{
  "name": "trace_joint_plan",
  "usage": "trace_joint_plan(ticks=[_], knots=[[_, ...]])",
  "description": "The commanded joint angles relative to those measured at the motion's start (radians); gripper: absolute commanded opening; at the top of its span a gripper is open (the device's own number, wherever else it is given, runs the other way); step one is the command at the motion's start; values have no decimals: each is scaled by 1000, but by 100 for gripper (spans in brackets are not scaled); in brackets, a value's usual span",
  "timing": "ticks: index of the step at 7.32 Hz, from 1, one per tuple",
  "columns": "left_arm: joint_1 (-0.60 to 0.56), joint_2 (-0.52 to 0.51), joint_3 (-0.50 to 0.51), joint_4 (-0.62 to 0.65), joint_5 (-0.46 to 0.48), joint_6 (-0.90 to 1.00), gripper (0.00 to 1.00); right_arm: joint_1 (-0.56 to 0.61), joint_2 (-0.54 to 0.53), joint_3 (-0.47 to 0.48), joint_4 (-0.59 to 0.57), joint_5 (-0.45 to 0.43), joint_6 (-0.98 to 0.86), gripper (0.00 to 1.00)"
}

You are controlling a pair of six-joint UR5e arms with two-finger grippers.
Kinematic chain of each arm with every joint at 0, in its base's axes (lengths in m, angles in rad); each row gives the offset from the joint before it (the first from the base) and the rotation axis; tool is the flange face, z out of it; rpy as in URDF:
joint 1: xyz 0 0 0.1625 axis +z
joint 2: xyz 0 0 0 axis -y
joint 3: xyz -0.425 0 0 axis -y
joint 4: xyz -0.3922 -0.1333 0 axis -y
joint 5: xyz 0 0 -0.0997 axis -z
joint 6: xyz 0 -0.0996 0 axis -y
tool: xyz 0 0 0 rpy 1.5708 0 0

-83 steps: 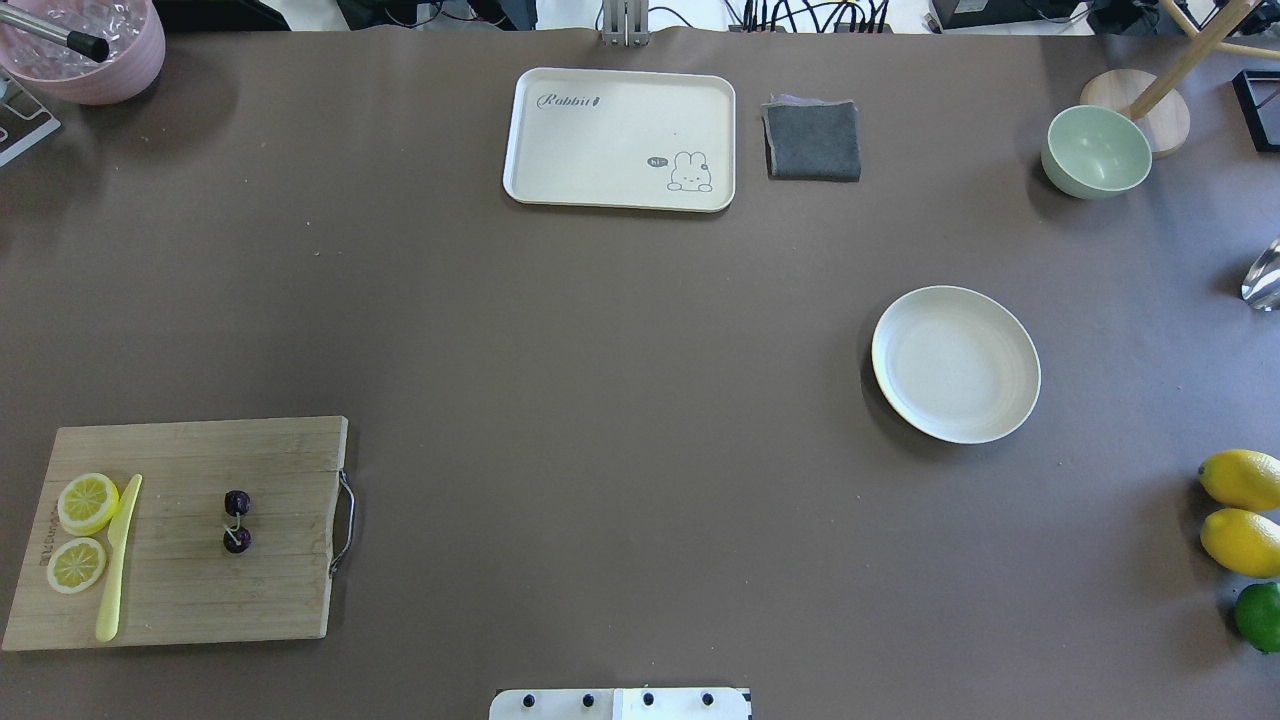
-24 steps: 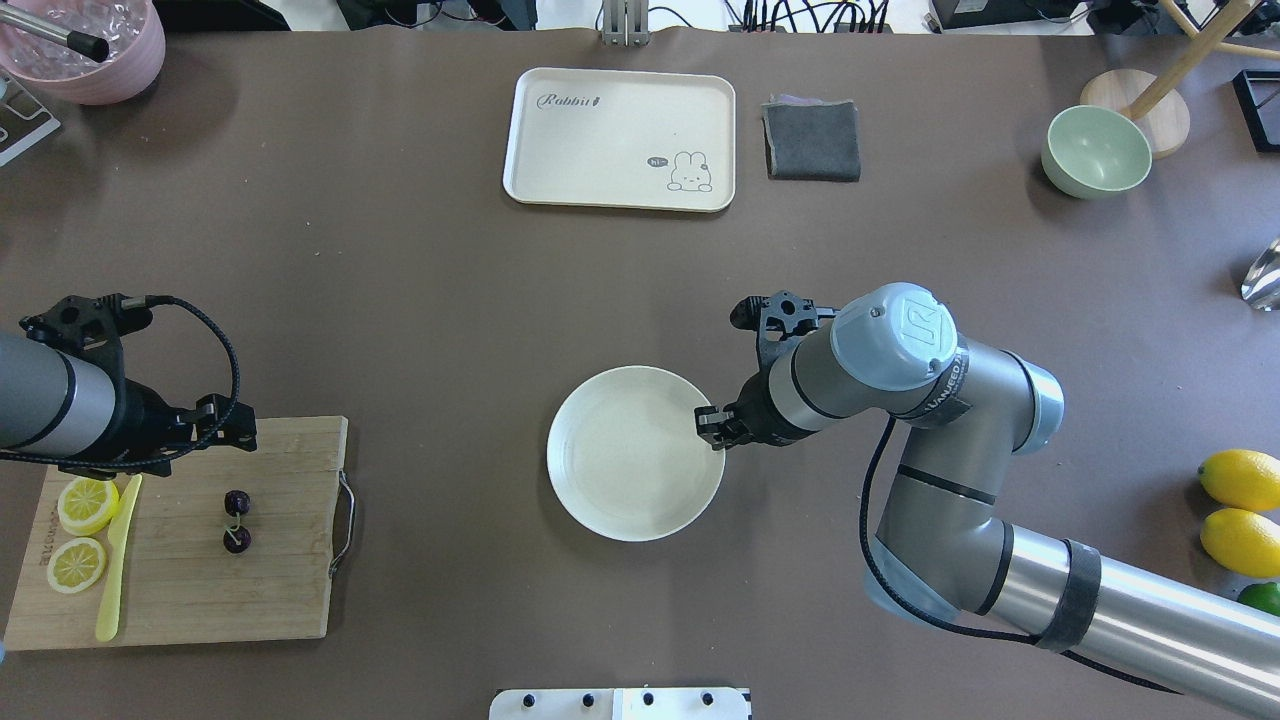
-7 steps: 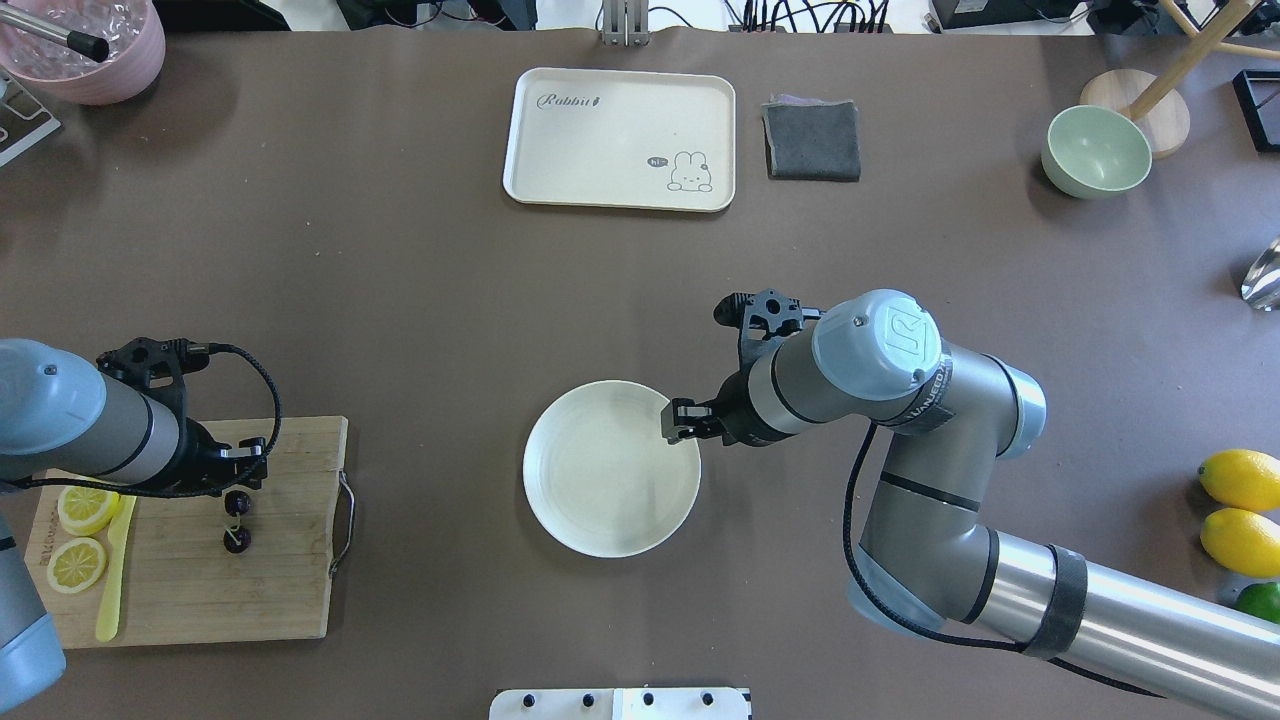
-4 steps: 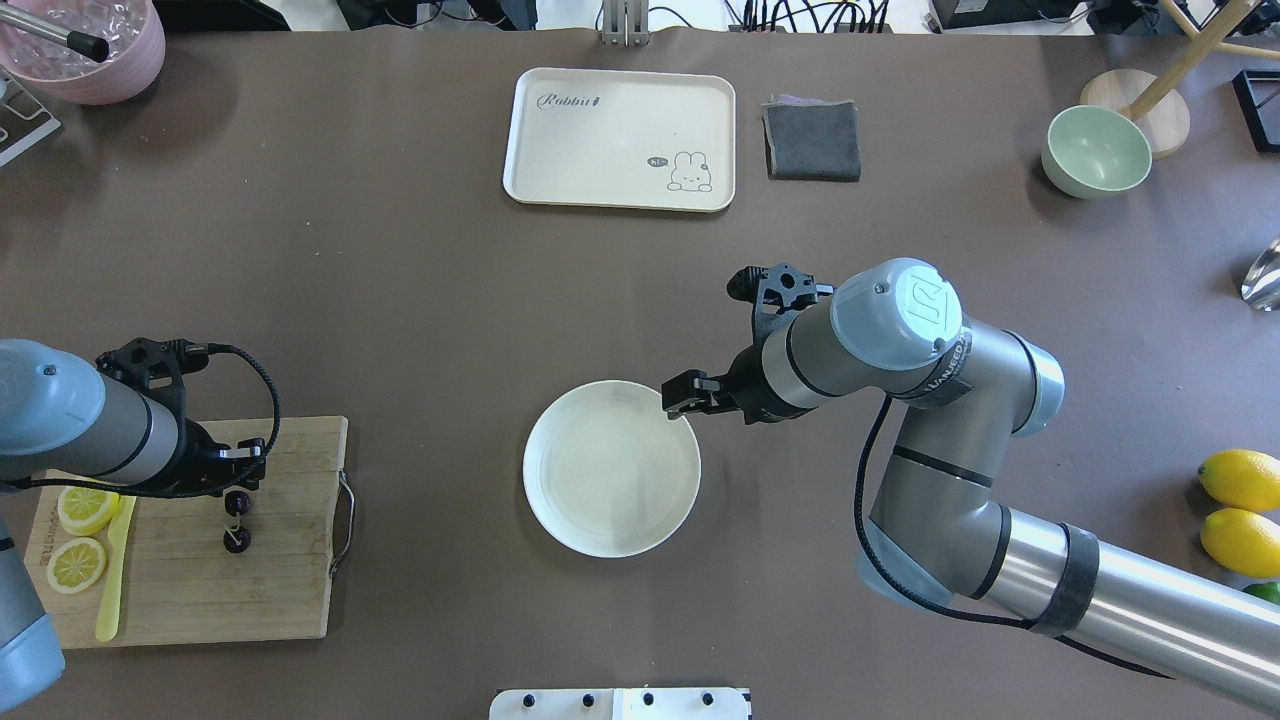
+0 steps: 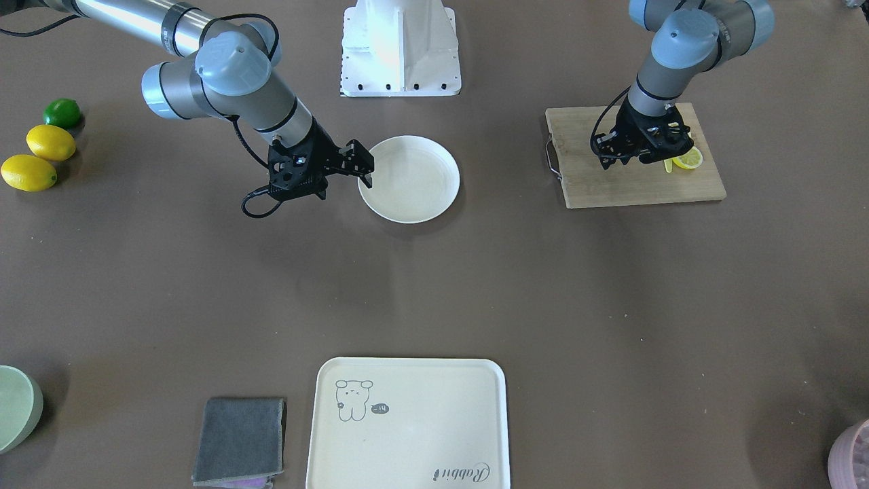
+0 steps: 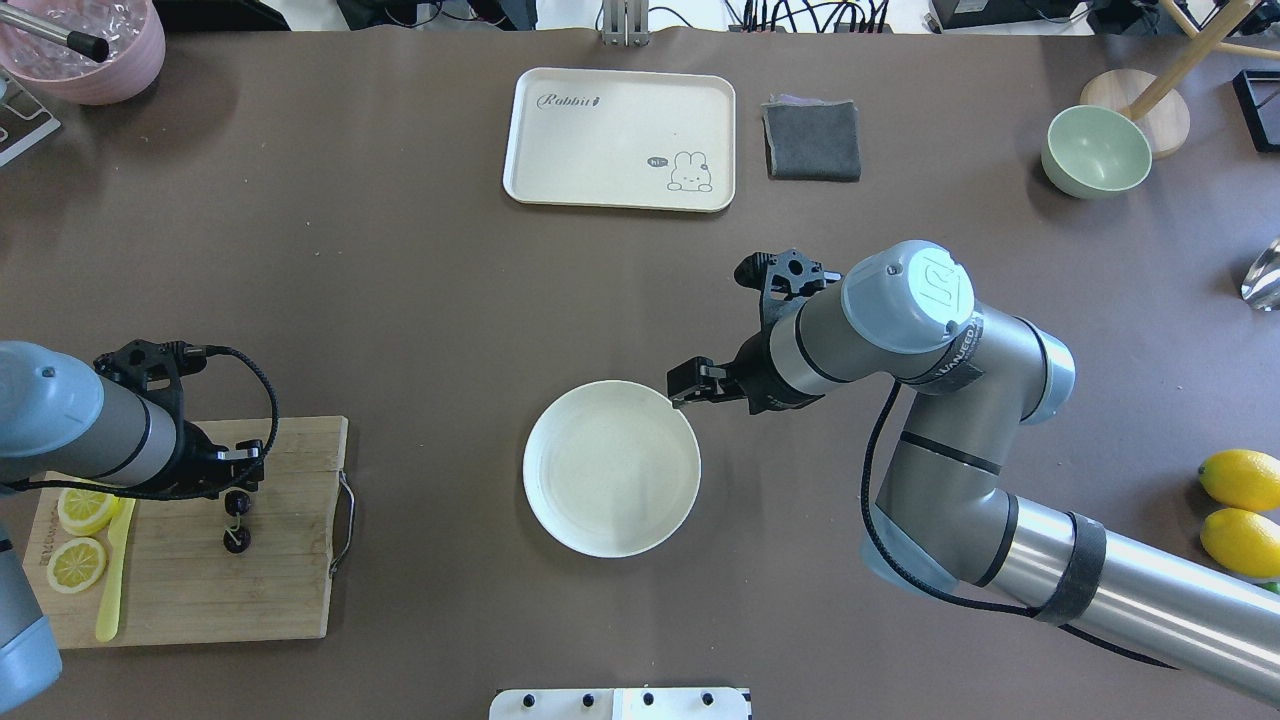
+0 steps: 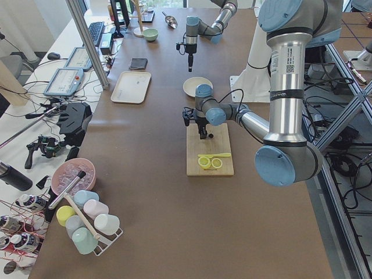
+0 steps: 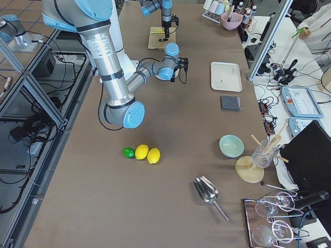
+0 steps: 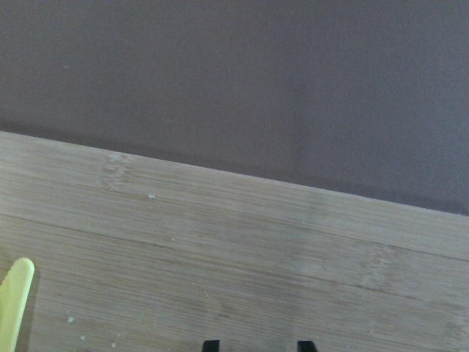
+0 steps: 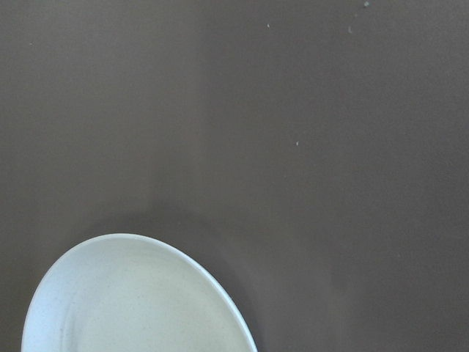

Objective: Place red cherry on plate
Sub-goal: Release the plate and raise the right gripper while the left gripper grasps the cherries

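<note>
The red cherry (image 6: pixel 236 541), a dark pair on a thin stem, lies on the wooden cutting board (image 6: pixel 180 590) at the near left. My left gripper (image 6: pixel 238 490) stands over the upper cherry, its fingers closed in around it. In the left wrist view only the two fingertips (image 9: pixel 211 343) show at the bottom edge, and the cherry is hidden there. The round cream plate (image 6: pixel 611 468) sits empty near the table's middle. My right gripper (image 6: pixel 683 385) hangs open just past the plate's far right rim, touching nothing.
Two lemon slices (image 6: pixel 87 505) and a yellow knife (image 6: pixel 115 560) lie on the board's left part. A cream tray (image 6: pixel 620 138), a grey cloth (image 6: pixel 812 140) and a green bowl (image 6: pixel 1096 150) stand at the far side. Whole lemons (image 6: pixel 1240 480) lie at the right edge.
My right gripper has let go of the plate's rim and pulled back and away from it; the plate stays where it was slid. The left arm has come down over the cherry.
</note>
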Motion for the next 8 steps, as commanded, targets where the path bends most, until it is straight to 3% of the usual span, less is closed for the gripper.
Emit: trace_joint_plan(ticks=[1, 3, 4, 5, 6, 8], knots=[[2, 4, -1, 0, 0, -1, 45, 32, -8, 22, -4, 38, 2, 100], [14, 2, 0, -2, 0, -4, 37, 55, -11, 28, -4, 58, 2, 100], [14, 2, -1, -2, 0, -4, 27, 63, -12, 28, -4, 63, 2, 100], [14, 1, -8, -2, -2, -6, 6, 87, -12, 28, -4, 98, 2, 100], [13, -4, -17, -2, -3, -3, 0, 118, -12, 41, -4, 139, 2, 100], [4, -13, -73, 26, -11, 0, 0, 164, -26, 57, -4, 164, 3, 100]])
